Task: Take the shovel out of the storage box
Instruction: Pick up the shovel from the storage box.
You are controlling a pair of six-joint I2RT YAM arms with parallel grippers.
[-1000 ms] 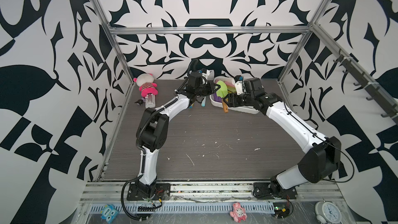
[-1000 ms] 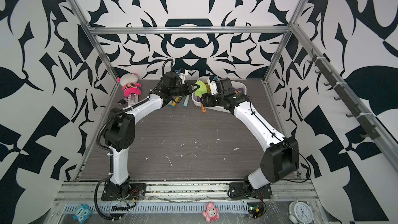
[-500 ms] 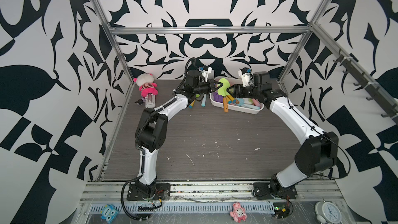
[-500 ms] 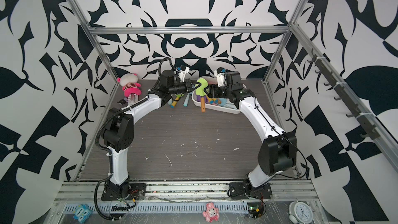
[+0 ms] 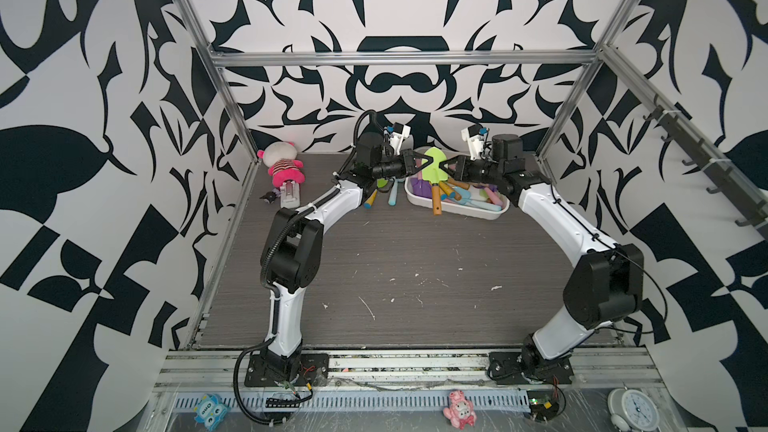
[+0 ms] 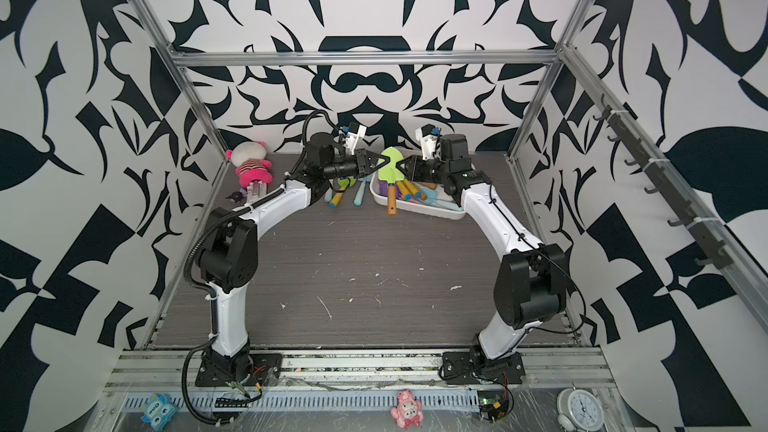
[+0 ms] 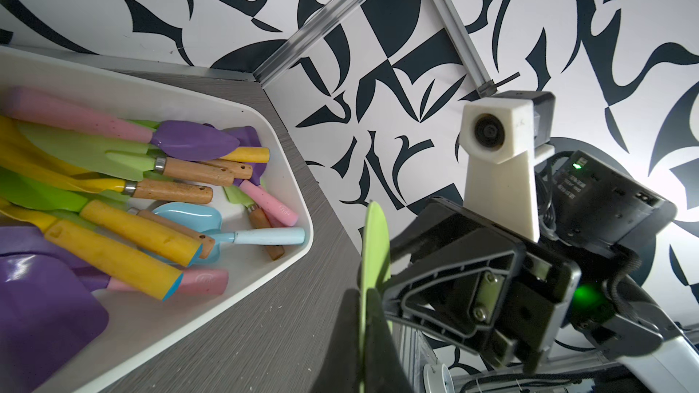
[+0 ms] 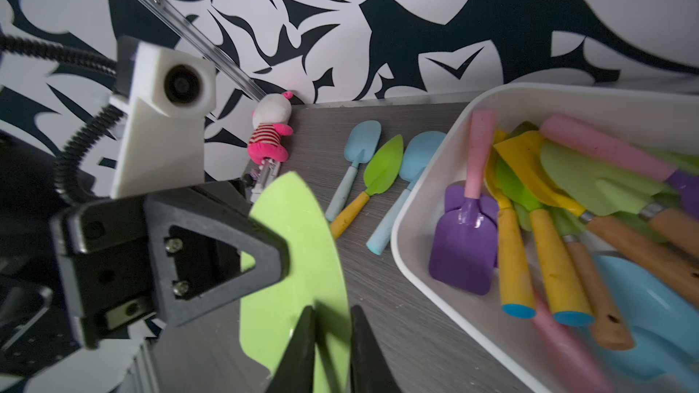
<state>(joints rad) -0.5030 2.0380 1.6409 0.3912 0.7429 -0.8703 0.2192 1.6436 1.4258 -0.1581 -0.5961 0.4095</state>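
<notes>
A shovel with a light green blade and a wooden handle hangs upright over the left end of the white storage box. Its handle points down across the box's front rim. My left gripper is shut on the blade's left edge. The right gripper is closing on its right edge. The left wrist view shows the blade edge-on between my left gripper's fingers. The right wrist view shows the blade between the right gripper's narrowly spaced fingers.
Several coloured shovels fill the box. Three more shovels lie on the table left of it. A pink plush doll and a small clear case sit at the back left corner. The back wall is close behind both grippers.
My left gripper raised the green shovel. The right gripper came up from over the box to the blade's right edge, and its jaws are closing on it.
</notes>
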